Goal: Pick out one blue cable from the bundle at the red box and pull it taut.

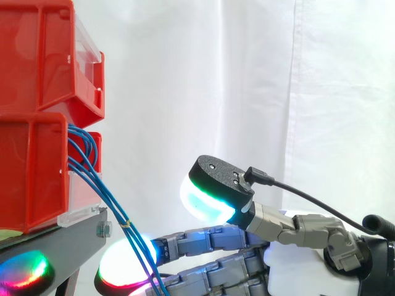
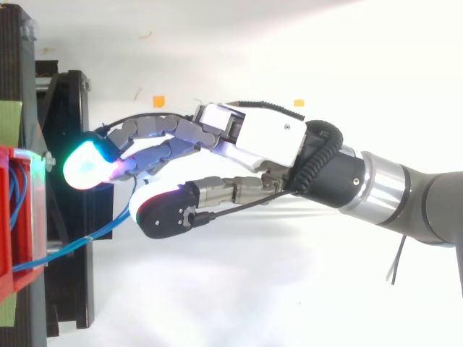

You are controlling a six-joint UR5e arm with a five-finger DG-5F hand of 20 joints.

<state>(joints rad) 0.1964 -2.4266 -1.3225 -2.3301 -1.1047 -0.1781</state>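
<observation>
Reaches in low from the right with the hand (image 2: 260, 141) spread: fingers (image 1: 210, 240) nearly straight toward the black stand (image 1: 68, 243), thumb pad (image 1: 207, 200) lifted well clear above them, nothing pinched. Meets the blue cables (image 1: 92, 179) right at the fingertips (image 1: 120, 268), the bundle dropping out of the lower red box (image 1: 31, 172), gathered by a pale tie (image 1: 125, 223) and crossing in front of a glowing pad; cannot tell whether touching it or just beside. From above, finds a blue strand (image 2: 65, 247) running from the box edge into the gap between thumb and fingers. Looks to be the singling-out step, not yet done. Best to work below the tie, with more chance of strands fanning apart; slip one fingertip behind a single strand, bring the thumb down squarely onto it, and check for neighbours riding along before drawing back. Then pull straight away from the box, slowly, stopping with the slack gone; risks shifting the box on the stand with a hard tug. Beneath, a plain white tabletop (image 2: 253, 303) with small orange marks (image 2: 158, 100); beyond, a white curtain (image 1: 247, 74) hanging in soft folds.
</observation>
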